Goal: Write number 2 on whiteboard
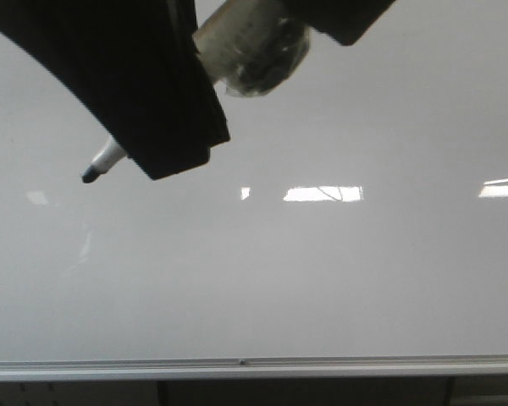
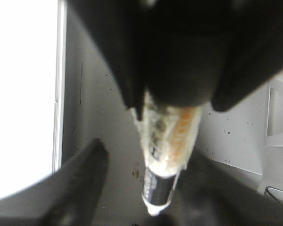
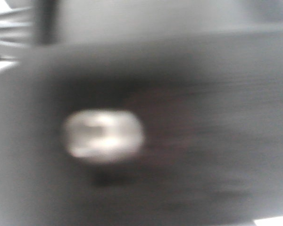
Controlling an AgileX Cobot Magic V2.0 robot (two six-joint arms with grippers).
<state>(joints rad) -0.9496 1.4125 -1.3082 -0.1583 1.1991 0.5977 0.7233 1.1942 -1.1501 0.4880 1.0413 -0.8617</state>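
Whiteboard (image 1: pixel 322 279) fills your front view, blank, no number 2 on it yet: stiff, glossy, slippery. Your left hand (image 2: pixel 172 101) is clamped around the marker (image 1: pixel 102 162), light and rigid; keep hold mid-barrel. Right hand: too blurred to tell.

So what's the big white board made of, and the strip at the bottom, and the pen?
The whiteboard looks like a smooth, glossy coated panel: it mirrors bright lights. The rail along its bottom edge looks like silvery metal, probably aluminium. The marker seems to be plastic, with a dark, likely felt tip; crinkly clear tape seems wrapped round its body. The left gripper holds it.
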